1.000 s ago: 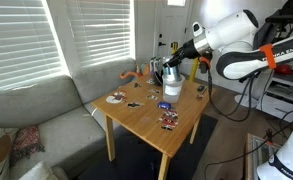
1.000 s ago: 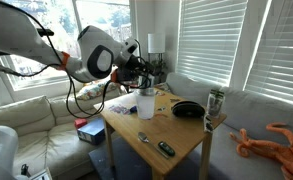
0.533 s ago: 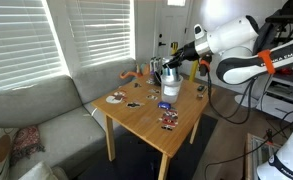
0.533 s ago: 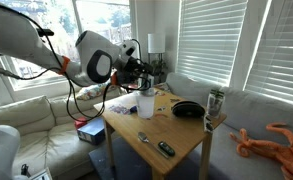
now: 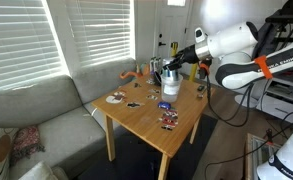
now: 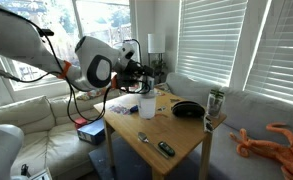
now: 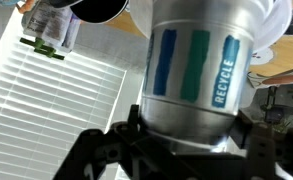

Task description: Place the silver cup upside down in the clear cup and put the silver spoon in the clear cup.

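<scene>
my gripper (image 7: 189, 138) clamped on silver cup (image 7: 191, 70), RECYCLE print on its side, cup partly inside clear cup (image 5: 170, 92), wood table (image 5: 149, 122) underneath

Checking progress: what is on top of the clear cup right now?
The silver cup, held in the gripper, hangs in the mouth of the clear cup. Its lower part is already inside; the clear cup's contents are covered.
</scene>
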Robot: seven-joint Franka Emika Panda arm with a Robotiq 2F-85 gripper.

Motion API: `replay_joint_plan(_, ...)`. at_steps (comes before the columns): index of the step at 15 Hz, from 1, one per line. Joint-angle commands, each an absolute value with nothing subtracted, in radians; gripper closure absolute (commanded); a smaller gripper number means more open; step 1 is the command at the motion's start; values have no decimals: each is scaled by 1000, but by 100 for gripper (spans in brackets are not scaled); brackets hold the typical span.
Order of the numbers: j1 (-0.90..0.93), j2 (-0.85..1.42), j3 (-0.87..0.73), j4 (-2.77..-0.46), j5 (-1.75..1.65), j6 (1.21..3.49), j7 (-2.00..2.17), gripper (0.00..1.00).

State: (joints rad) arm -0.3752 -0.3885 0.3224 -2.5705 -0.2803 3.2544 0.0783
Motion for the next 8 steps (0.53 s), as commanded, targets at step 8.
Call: replay_joint_plan(8, -580, -374, 515, -2590, -259, 3347, 152, 42)
